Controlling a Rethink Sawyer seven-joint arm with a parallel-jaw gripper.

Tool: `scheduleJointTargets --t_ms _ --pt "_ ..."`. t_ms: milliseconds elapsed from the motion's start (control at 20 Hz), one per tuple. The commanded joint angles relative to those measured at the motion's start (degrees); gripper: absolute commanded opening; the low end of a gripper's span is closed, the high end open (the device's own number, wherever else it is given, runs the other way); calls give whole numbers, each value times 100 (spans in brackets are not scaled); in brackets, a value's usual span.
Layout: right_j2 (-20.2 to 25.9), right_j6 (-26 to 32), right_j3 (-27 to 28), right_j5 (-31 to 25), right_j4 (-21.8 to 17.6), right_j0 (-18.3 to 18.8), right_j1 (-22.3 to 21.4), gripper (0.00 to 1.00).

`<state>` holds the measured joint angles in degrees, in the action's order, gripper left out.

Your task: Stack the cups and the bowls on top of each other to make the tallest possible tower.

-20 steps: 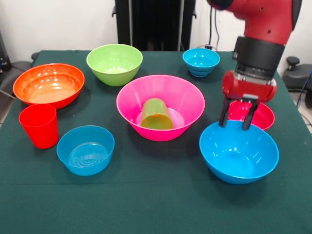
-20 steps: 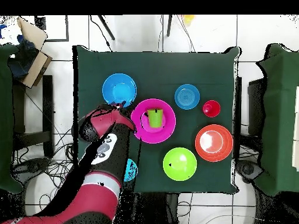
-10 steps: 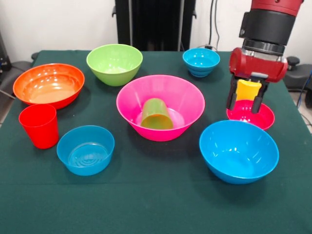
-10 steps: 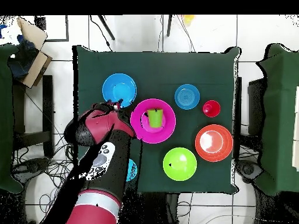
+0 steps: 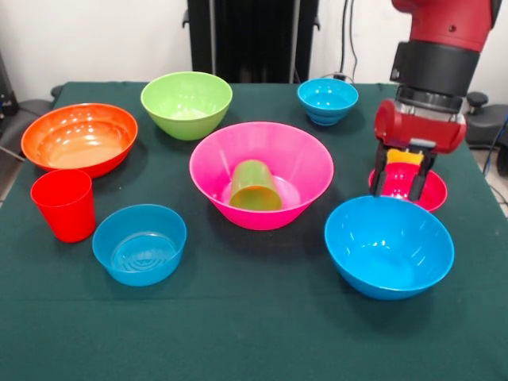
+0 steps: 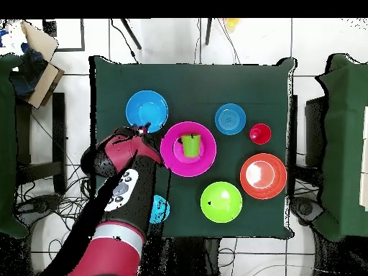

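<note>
One yellow cup (image 5: 405,156) sits behind the fingers of the gripper (image 5: 402,184), which we see poised over the magenta-red bowl (image 5: 429,190), beside the large blue bowl (image 5: 389,248).

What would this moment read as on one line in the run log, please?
gripper: over magenta-red plastic bowl | yellow plastic cup: behind gripper | tower: unbuilt

- Robotics lab or test cell, not a home.
- Red-and-black robot arm (image 5: 441,48) works at a table (image 5: 262,333) under dark green cloth.
- Loose cables (image 6: 50,208) across white tiled floor (image 6: 172,43).
- Black equipment rack (image 5: 252,40) against plain white wall (image 5: 87,40).
- Cardboard box (image 6: 39,61) parked on a side surface.
- Plastic bowls (image 5: 186,103) laid out like test props.
</note>
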<state>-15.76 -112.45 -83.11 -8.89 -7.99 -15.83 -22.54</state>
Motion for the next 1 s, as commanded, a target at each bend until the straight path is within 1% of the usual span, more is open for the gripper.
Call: scheduleJointTargets --t_ms 50,200,350,500,600,700,1000 --pt "359 -814 381 101 182 -175 702 100" --pt "243 -915 459 169 267 -322 844 100" --pt "90 -965 471 178 362 -487 890 100" --pt "-67 -997 296 25 436 -687 698 100" --pt "-81 -984 182 -131 488 -752 536 100" --pt "-83 -967 153 -240 541 -782 454 100" --pt "-57 -847 159 -316 648 -748 390 100"
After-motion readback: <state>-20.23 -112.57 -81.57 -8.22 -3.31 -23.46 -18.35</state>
